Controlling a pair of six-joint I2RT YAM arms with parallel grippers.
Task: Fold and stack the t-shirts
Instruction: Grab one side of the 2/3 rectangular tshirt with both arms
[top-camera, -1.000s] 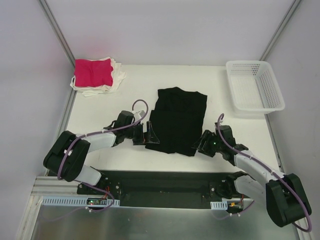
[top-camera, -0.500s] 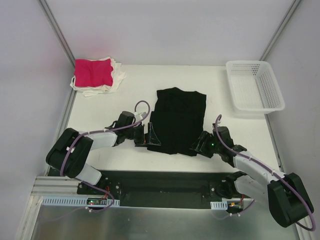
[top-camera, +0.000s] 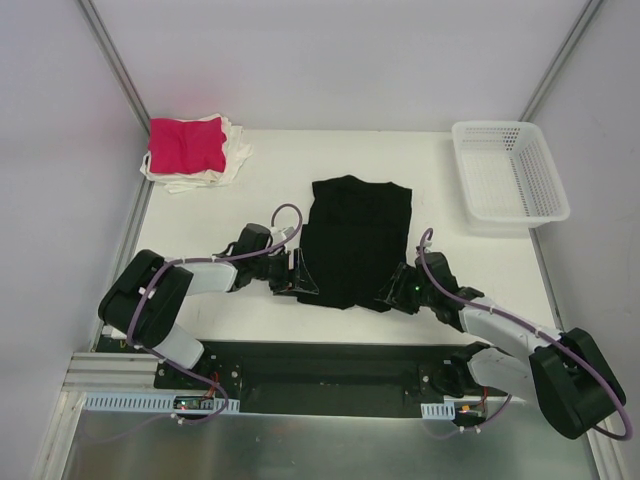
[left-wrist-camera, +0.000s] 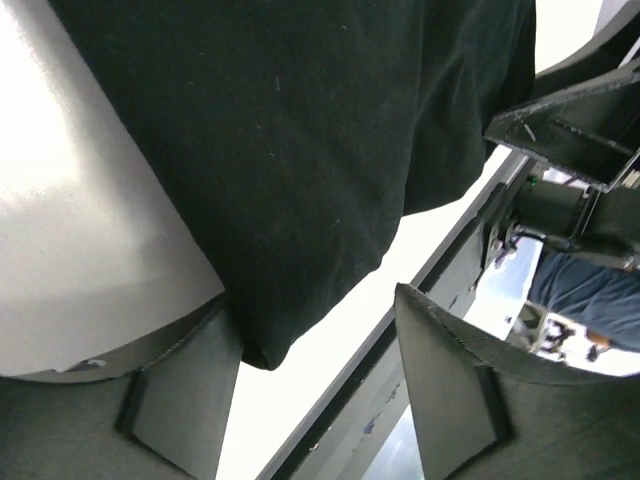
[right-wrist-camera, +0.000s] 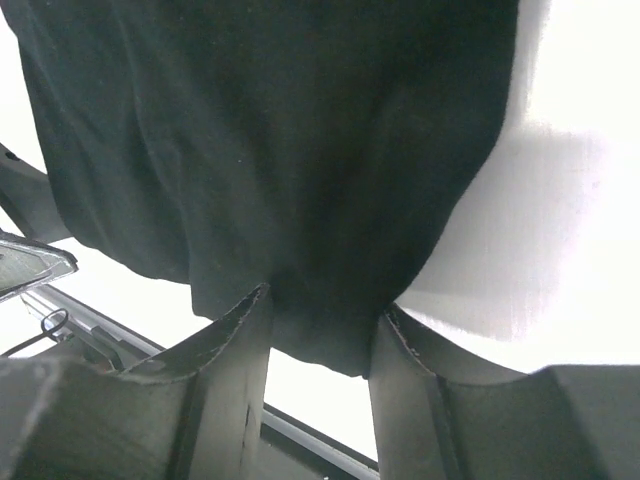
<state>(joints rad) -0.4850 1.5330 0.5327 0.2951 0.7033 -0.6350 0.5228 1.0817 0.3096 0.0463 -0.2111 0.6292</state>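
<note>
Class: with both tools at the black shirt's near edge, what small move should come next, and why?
Probably close both tools fully on the black t-shirt. The left tool has the near corner between its jaws with a gap showing; the right tool straddles the hem, not yet pinched.

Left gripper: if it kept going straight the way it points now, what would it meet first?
The black t-shirt. Its near corner lies between the open fingers of the left gripper. How high the fingers sit above the table is unclear.
</note>
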